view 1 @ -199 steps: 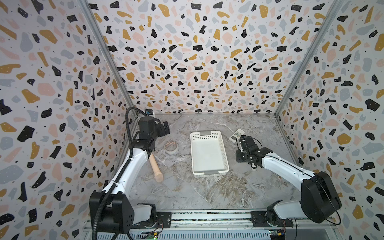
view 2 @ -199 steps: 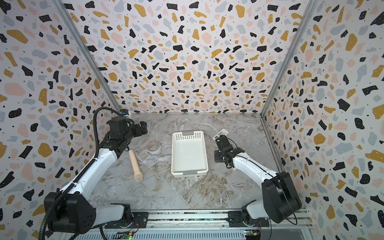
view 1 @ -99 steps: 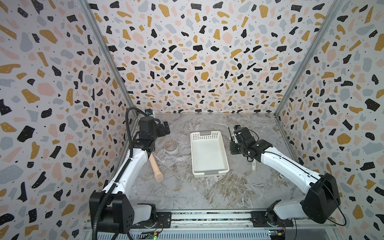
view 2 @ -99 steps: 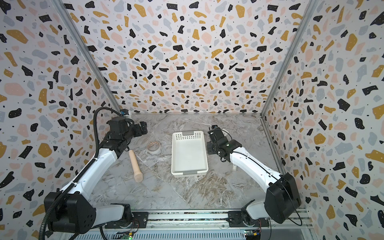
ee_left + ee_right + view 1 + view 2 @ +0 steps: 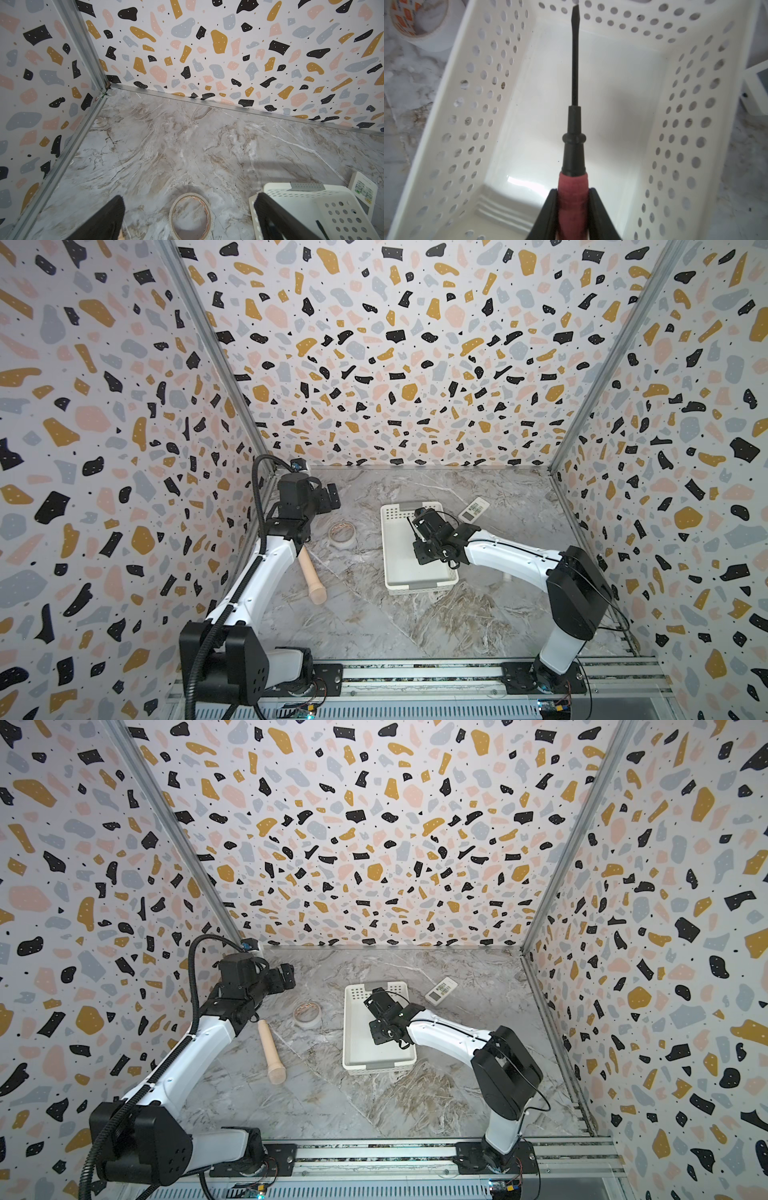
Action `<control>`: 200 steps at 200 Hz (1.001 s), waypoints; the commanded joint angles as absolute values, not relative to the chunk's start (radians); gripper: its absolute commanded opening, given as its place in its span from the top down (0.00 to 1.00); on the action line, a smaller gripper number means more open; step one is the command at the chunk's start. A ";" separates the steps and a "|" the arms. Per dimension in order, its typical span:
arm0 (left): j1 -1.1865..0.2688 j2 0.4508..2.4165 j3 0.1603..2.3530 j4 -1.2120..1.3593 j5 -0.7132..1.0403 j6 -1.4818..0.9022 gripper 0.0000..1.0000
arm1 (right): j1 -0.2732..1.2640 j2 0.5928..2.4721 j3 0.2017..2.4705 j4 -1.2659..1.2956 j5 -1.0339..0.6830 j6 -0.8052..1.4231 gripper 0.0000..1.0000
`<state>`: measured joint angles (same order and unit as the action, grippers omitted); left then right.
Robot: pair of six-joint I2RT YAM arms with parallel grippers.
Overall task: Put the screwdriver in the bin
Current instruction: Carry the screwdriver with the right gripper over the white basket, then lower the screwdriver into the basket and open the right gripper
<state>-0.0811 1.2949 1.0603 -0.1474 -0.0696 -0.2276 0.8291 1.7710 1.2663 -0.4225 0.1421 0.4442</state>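
The screwdriver (image 5: 574, 124) is squeezed tight at its red handle by the right gripper (image 5: 573, 193). It is held over the bin (image 5: 685, 124), maybe not touching it. Farther back, the left gripper (image 5: 188, 198) is held wide open and empty near the tape roll (image 5: 172, 212).

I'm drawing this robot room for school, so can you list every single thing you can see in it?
screwdriver: one, red handle and black shaft, over the bin
bin: one, white, mid-table
tape roll: one, whitish, left of the bin
wooden handle: one, tan, near the left arm
remote control: one, white, past the bin's far right corner
table: one, grey marble, underneath everything
left end effector: one, black, open, left of the bin
right end effector: one, black, shut on the screwdriver
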 commanded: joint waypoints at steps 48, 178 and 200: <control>-0.086 1.296 1.060 -0.138 -0.073 -0.210 0.00 | 0.830 1.853 1.282 -0.364 0.114 0.448 0.78; -0.086 1.305 1.064 -0.147 -0.095 -0.202 0.00 | 0.828 1.829 1.293 -0.380 0.148 0.424 0.44; -0.086 1.296 1.060 -0.143 -0.088 -0.201 0.00 | 0.827 1.780 1.298 -0.374 0.159 0.402 0.42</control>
<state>-0.0811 1.3148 1.0603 -0.1577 -0.0795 -0.2199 0.8288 1.8862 1.2667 -0.3653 0.1287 0.4301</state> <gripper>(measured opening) 0.992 0.571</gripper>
